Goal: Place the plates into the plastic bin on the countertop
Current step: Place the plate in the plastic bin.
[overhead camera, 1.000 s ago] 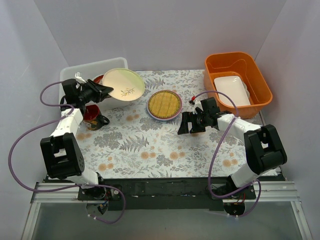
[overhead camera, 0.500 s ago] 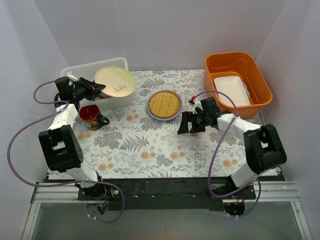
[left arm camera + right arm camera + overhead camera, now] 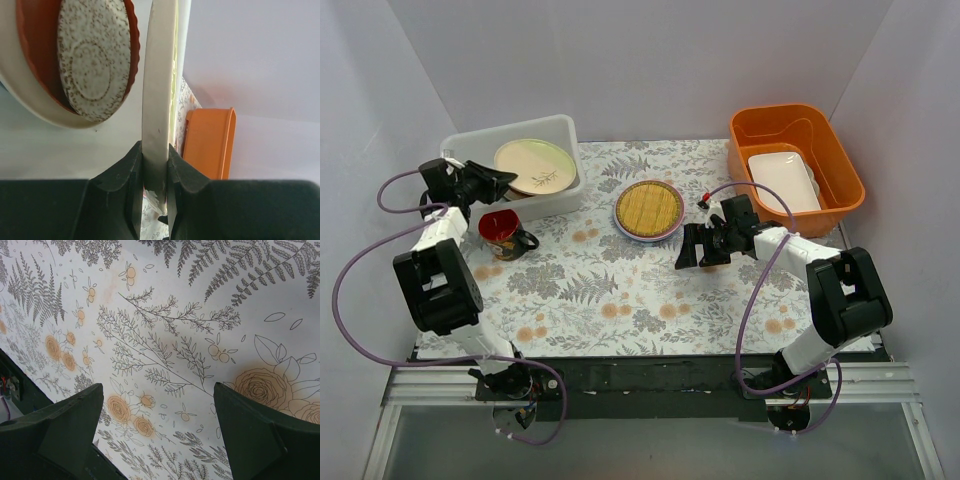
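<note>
Pale yellow plate (image 3: pixel 535 166): we are logging it tilted inside the plastic bin (image 3: pixel 510 129), its edge pinched in the left gripper (image 3: pixel 156 152). Right gripper (image 3: pixel 159 405): we are seeing it spread wide, hovering over the tabletop (image 3: pixel 620 290) near the woven-bamboo plate (image 3: pixel 649 209).

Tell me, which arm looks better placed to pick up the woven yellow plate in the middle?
The right. The right hand is open, empty and close beside the woven plate, while the left hand is shut on the pale plate at the white bin, farther away.
</note>
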### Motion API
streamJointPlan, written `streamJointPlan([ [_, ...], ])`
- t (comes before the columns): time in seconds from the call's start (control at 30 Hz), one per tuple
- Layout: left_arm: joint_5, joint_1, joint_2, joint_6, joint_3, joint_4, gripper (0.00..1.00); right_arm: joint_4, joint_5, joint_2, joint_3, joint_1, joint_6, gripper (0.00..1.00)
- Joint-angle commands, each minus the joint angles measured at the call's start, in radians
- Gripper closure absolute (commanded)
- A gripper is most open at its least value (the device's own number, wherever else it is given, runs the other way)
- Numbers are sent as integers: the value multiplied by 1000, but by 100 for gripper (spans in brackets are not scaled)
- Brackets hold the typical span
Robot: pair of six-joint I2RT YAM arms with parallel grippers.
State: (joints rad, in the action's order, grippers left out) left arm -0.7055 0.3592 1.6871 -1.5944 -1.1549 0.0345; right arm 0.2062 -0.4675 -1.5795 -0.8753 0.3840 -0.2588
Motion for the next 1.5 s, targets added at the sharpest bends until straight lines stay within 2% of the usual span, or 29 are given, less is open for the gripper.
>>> streamJointPlan([
  [0.0, -29, 9, -1, -10, -89, 91, 100, -18, -8, -11, -36, 4, 7, 2],
  [0.4, 6, 11, 140, 68, -177, 30, 100, -13, -10, -23, -45, 4, 10, 2],
  [0.63, 104, 9, 158, 134, -183, -60, 100, -13, -10, -24, -48, 4, 7, 2],
  [0.9, 152, 9, 172, 149, -204, -126, 100, -10, -10, -25, -53, 4, 9, 2],
  [1.13, 239, 7, 160, 182, -213, -203, 61, -7, -13, -23, -56, 4, 7, 3],
  [1.2, 264, 7, 166, 189, -226, -238, 55, -5, -11, -19, -54, 4, 6, 3],
  [1.33, 325, 9, 187, 214, -279, -324, 36, -2, -13, -8, -53, 4, 7, 3],
  [1.37, 339, 9, 189, 218, -285, -340, 28, -2, -10, -7, -51, 4, 9, 3],
  [1.47, 394, 7, 163, 226, -286, -372, 19, 1, -10, 4, -50, 4, 7, 3],
])
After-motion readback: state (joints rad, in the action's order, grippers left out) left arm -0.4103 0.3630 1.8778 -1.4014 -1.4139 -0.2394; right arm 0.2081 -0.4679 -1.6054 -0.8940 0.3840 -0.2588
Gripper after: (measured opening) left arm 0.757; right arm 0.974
